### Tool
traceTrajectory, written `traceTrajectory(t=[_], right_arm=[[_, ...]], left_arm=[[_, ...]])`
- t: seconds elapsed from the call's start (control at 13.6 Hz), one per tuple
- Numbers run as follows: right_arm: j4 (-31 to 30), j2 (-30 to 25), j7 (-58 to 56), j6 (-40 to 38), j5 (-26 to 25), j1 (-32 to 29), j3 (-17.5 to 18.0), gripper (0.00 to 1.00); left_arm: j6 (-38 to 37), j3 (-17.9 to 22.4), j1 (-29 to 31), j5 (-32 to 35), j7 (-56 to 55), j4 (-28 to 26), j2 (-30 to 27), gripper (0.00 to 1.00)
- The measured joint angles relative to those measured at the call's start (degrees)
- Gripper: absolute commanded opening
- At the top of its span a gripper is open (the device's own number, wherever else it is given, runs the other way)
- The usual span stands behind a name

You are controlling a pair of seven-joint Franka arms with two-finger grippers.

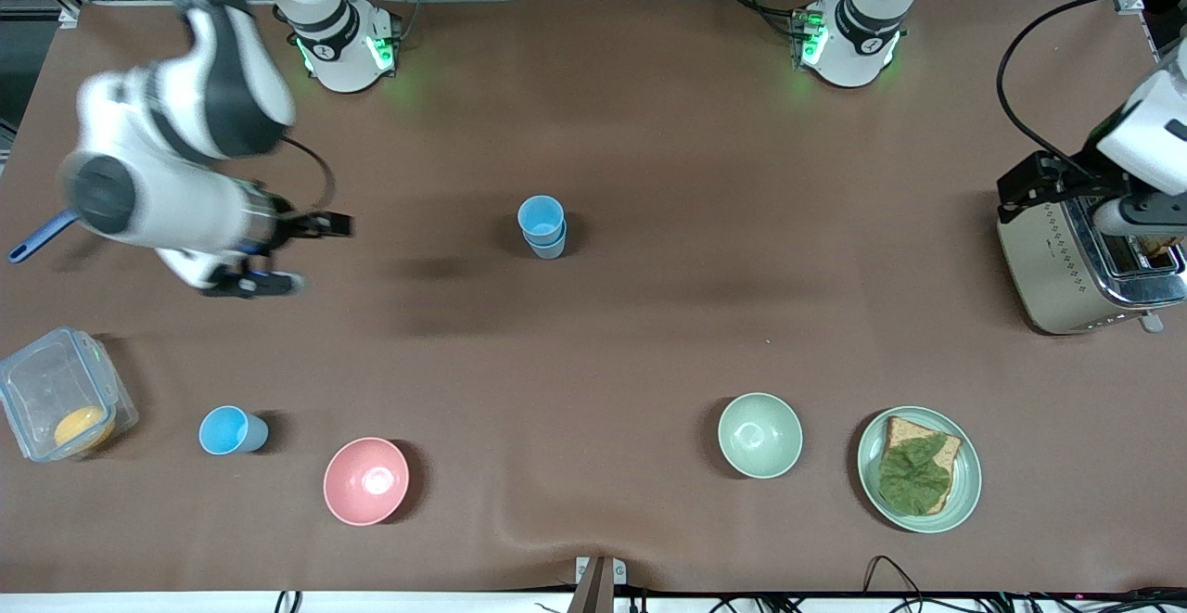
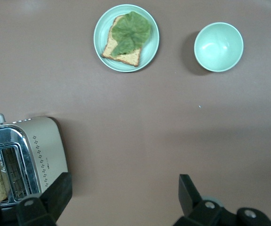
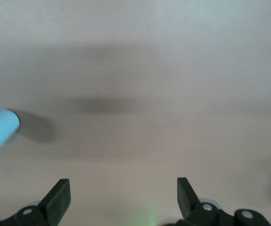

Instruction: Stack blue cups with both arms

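Two blue cups (image 1: 542,226) were nested mid-table, a third cup (image 1: 230,430) left beside the pink bowl (image 1: 365,480); both grippers' jaws were apart, empty.

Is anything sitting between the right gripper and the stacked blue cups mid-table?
Nothing: in the front view only bare brown table lies between the open, empty right gripper and the stacked blue cups.
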Motion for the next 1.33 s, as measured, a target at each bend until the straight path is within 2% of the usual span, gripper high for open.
traceTrajectory(t=[0.29,0.44,1.03,1.33], right_arm=[[0.17,-9.85,-12.89,-3.37,-4.26,-11.05,-0.07,1.0],[0.68,-12.69,-13.99,-3.37,-8.38,-12.67,-0.03,1.0],[8.28,-12.46,-9.8,-9.12,-8.81,-12.5,1.2,1.0],[9.31,-11.57,-9.91,-10.77,-8.81,-12.5,1.3,1.0]], left_arm=[[-0.77,0.04,-1.04,-0.01,0.0,0.05,-0.01,1.0],[-0.86,0.21,-1.03,-0.05,0.0,0.05,-0.01,1.0],[-0.93,0.27,-1.03,-0.12,0.0,0.71,-0.03,1.0],[-2.68,0.26,-1.09,-0.19,0.0,0.98,-0.03,1.0]])
